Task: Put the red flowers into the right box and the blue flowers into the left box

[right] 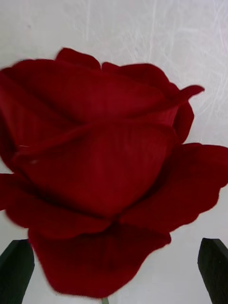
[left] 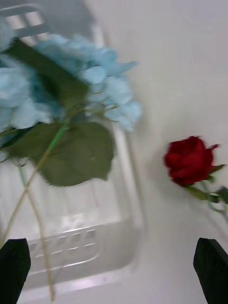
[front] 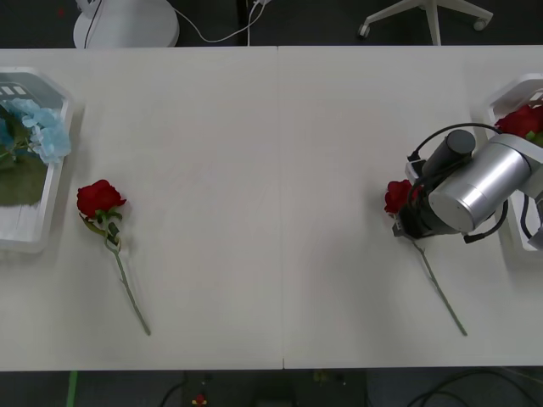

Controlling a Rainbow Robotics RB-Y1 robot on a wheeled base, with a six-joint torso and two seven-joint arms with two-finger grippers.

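My right gripper is open, its black fingertips on either side of a red flower's bloom lying on the white table. In the front view this rose lies just left of the right arm's wrist, its stem running toward me. Another red flower lies in the right box. A third rose lies on the table beside the left box, which holds the blue flowers. My left gripper hovers open above the left box, with blue flowers and that rose in sight.
A seam runs down the middle of the white table. Beyond the far edge stand a white round base with a cable and a chair's legs. The near table edge runs along the bottom.
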